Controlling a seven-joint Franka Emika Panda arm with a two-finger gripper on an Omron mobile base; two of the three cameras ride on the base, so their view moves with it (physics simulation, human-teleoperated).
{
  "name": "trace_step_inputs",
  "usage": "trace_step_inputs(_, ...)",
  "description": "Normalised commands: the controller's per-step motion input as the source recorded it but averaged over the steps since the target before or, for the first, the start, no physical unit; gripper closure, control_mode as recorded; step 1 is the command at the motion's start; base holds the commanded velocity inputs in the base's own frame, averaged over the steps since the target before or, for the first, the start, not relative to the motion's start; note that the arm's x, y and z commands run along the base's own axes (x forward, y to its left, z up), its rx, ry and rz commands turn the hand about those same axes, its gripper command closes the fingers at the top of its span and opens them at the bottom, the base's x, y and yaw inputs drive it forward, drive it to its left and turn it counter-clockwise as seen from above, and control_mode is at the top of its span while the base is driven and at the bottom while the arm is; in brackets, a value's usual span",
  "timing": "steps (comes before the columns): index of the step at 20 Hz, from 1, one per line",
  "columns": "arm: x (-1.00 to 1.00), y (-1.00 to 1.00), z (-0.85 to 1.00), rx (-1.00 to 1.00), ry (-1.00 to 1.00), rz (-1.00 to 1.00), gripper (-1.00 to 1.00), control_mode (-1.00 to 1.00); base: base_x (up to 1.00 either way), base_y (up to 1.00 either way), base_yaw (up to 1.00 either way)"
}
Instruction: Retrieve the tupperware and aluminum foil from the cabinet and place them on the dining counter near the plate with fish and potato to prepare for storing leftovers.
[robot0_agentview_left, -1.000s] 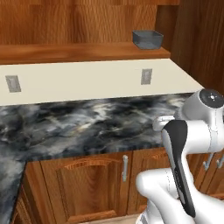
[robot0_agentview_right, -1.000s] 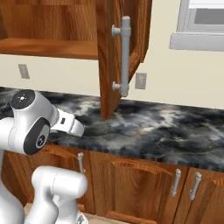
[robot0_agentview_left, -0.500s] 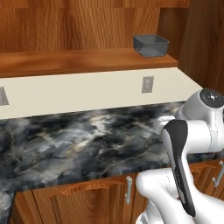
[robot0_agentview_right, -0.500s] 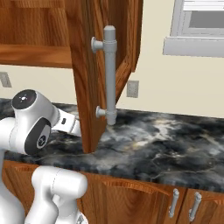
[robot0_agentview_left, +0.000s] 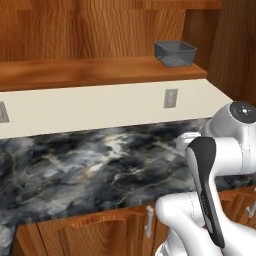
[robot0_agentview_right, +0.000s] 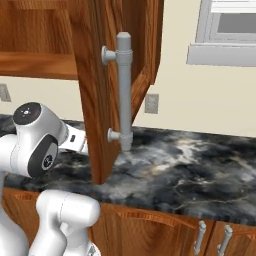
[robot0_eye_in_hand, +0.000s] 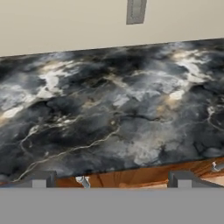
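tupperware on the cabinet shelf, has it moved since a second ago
No. The tupperware sits at the same right end of the cabinet shelf; the base drove, shifting the whole view.

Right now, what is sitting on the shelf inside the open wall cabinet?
The tupperware, a grey container, stands on the cabinet shelf near its right end. The rest of the shelf in view looks bare. No foil box shows; the cabinet's upper part is cut off by the frame.
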Motion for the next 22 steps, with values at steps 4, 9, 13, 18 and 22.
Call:
trace_step_inputs(4,0.00,0.00,0.00,0.00,0.00,0.00,-1.00,1.00,0.62,0.35,-0.06)
trace_step_inputs(9,0.00,0.00,0.00,0.00,0.00,0.00,-1.00,1.00,0.27,0.36,-0.14)
trace_step_inputs(13,0.00,0.22,0.75,-0.13,-0.10,-0.08,-1.00,-1.00,0.00,0.00,0.00)
trace_step_inputs(18,0.00,0.07,0.92,-0.09,-0.10,0.00,-1.00,-1.00,0.00,0.00,0.00)
trace_step_inputs(22,0.01,0.00,0.85,-0.08,-0.18,0.00,-1.00,-1.00,0.00,0.00,0.00)
